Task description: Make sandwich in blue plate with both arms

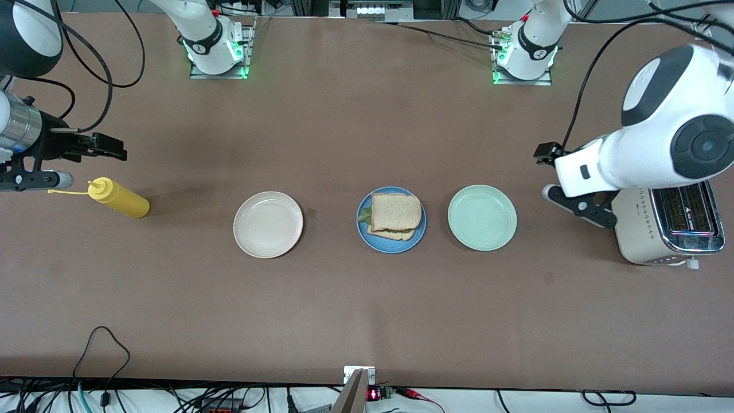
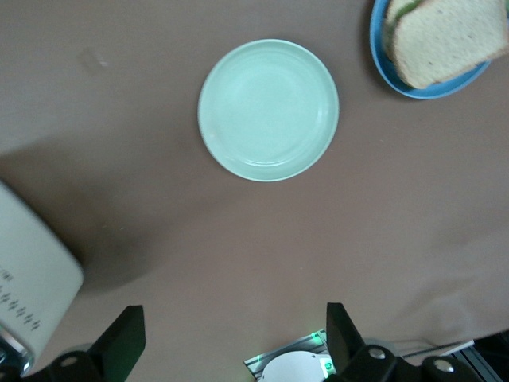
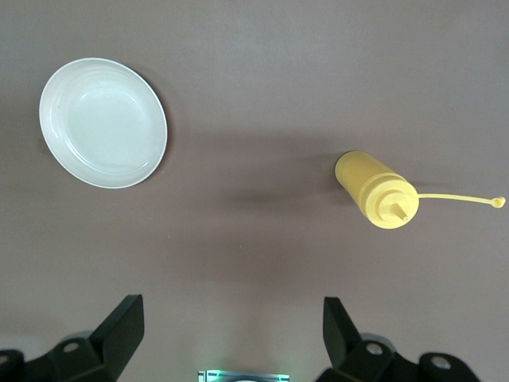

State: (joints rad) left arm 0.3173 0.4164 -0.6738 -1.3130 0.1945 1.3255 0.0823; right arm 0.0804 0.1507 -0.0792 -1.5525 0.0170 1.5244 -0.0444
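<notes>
Brown table (image 1: 367, 298): we see sandwich (image 1: 394, 215) assembled on blue plate (image 1: 378, 242). Left gripper (image 1: 573, 201) beside toaster (image 1: 668, 226), right gripper (image 1: 86, 146) over table near mustard bottle (image 1: 118, 198); both spread wide, empty, raised clear, we judge.

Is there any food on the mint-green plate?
No, the mint-green plate is bare; the sandwich sits on the blue plate beside it.

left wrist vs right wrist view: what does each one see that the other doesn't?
Left wrist only: the mint-green plate, part of the blue plate with the sandwich on it, a corner of the toaster, and the open left gripper.
Right wrist only: the cream-white plate, the yellow squeeze bottle with its cap off on a strap, and the open right gripper.
Both: the brown table.
</notes>
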